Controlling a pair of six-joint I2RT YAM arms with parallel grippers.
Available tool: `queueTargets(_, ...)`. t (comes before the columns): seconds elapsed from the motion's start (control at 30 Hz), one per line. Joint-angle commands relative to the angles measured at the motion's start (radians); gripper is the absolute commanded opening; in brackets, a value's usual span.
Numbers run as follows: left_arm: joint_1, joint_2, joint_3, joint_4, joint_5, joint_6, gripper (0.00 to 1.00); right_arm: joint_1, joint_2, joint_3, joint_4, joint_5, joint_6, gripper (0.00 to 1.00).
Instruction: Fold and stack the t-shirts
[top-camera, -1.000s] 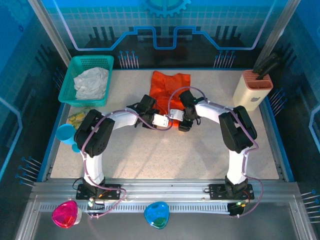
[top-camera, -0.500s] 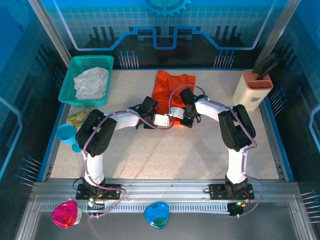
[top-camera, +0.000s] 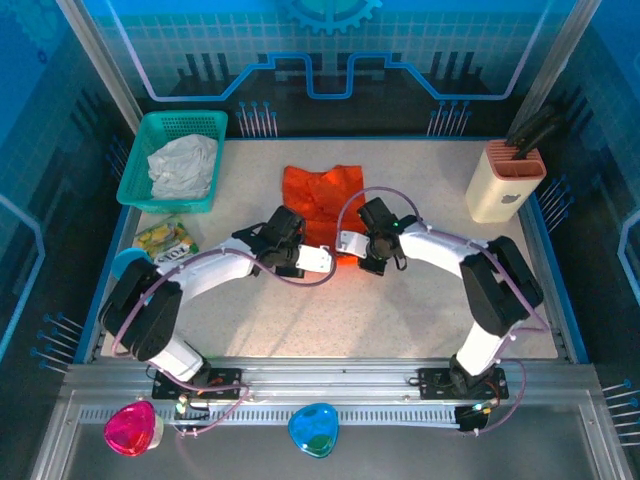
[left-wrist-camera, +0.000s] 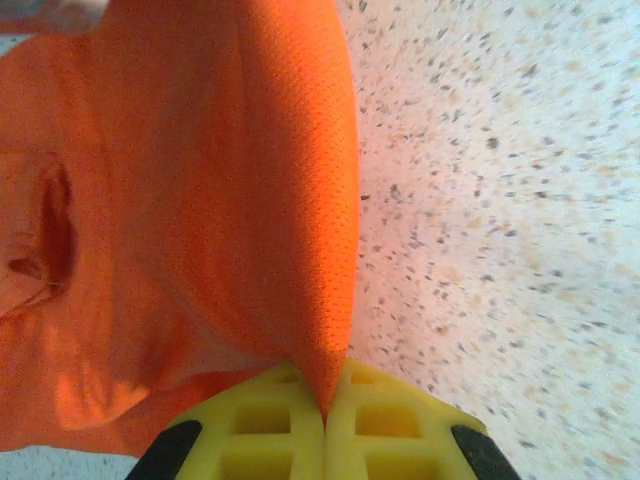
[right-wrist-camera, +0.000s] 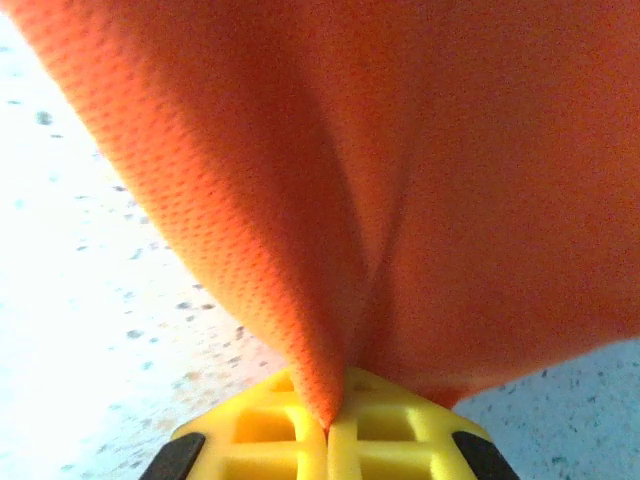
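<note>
The orange t-shirt (top-camera: 322, 193) lies spread at the middle back of the table. My left gripper (top-camera: 290, 232) is at its near left edge and my right gripper (top-camera: 368, 228) at its near right edge. In the left wrist view the yellow pads of the left gripper (left-wrist-camera: 325, 415) are shut on a pinched fold of the orange t-shirt (left-wrist-camera: 200, 200). The right wrist view has the right gripper (right-wrist-camera: 328, 425) shut the same way on the orange t-shirt (right-wrist-camera: 400, 180), which hangs taut from it. A whitish-grey t-shirt (top-camera: 183, 165) lies crumpled in the teal basket (top-camera: 140, 150).
A beige knife block (top-camera: 505, 180) stands at the back right. A snack packet (top-camera: 165, 238) and a blue cup (top-camera: 125, 262) lie near the left edge. On the front rail sit a pink piece (top-camera: 132, 428) and a blue piece (top-camera: 313, 430). Speckled tabletop (top-camera: 330, 310) stretches in front of the arms.
Both grippers have shut on the orange t-shirt's near edge. They have drawn it nearer and to the left.
</note>
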Motion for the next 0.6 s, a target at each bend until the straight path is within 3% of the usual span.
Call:
queueTargets(0.0,-0.028,-0.073,-0.005,-0.161,0.019,-0.034,0.00,0.028,-0.095,-0.059,0.009,0.037,0.044,0.00)
queueTargets(0.27,-0.107,-0.248,-0.029,-0.258,-0.022,-0.087,0.00,0.121,-0.358,-0.122,-0.116,0.080,0.064,0.00)
queueTargets(0.57,-0.182,-0.467,-0.077,-0.319,-0.071,-0.165,0.00,0.226,-0.608,-0.052,-0.391,0.102,0.101,0.00)
